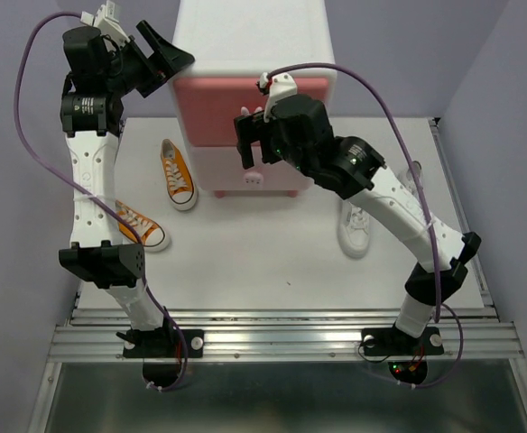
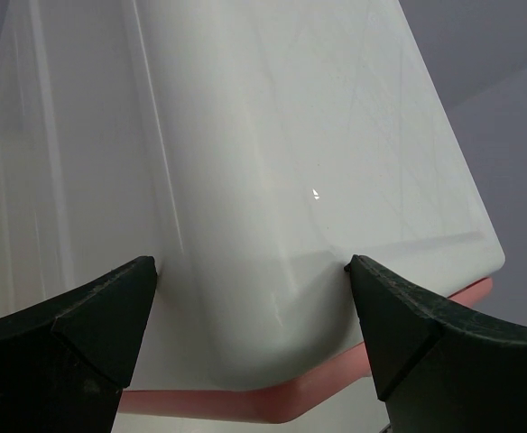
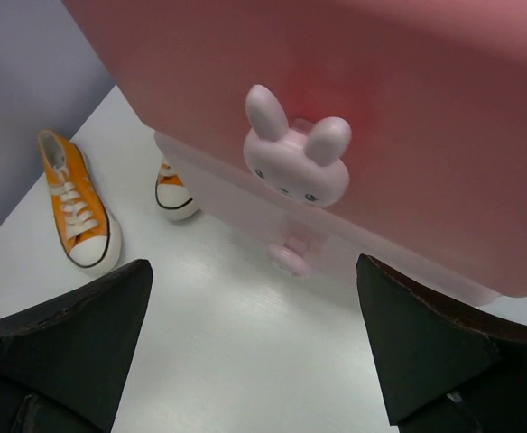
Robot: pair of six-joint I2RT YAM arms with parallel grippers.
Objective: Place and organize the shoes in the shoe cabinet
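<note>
Both were wide open and empty, we saw: left gripper [image 2: 250,271] flanked the cabinet's [image 2: 245,135] top corner, right gripper [image 3: 254,271] faced its upper bunny knob [image 3: 297,162].

on my feed i log: lavender walls [image 1: 399,54] closing in the back and both sides; white table top [image 1: 272,262], matte, evenly lit; ribbed aluminium rail [image 1: 281,338] along its near edge, catching glare; dark grey-green surface [image 1: 291,397] below the rail.
</note>
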